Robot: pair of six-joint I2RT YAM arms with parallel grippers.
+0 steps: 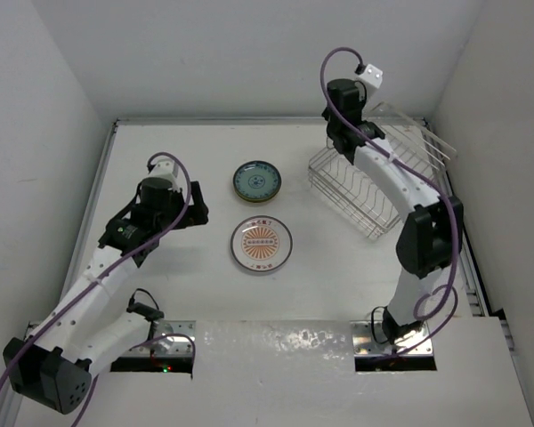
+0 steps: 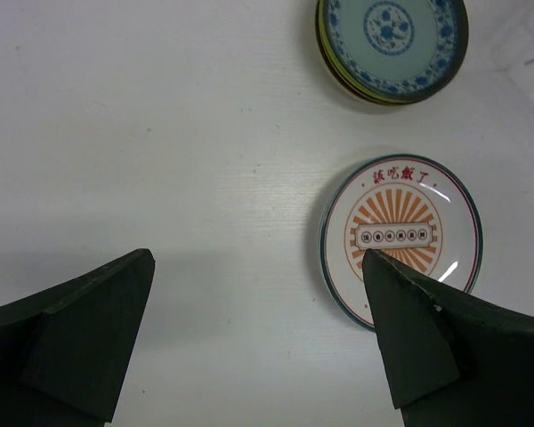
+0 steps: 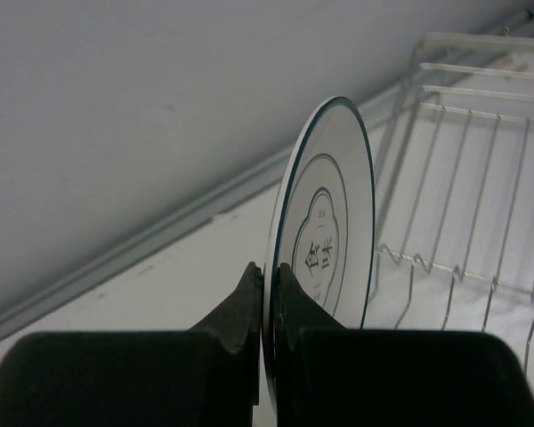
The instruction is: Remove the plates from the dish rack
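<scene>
Right gripper (image 3: 269, 277) is clamped on the rim of an upright round white plate with dark lettering (image 3: 331, 213) at the end of the silvery wire dish rack (image 3: 481, 114) — already lifted clear of the tines, next probably a set-down on the table — left gripper (image 2: 256, 258) hangs jaws apart, empty.

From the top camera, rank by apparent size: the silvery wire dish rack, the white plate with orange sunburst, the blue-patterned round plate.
1. silvery wire dish rack, clearly the largest
2. white plate with orange sunburst
3. blue-patterned round plate, somewhat smaller than the sunburst plate
</scene>
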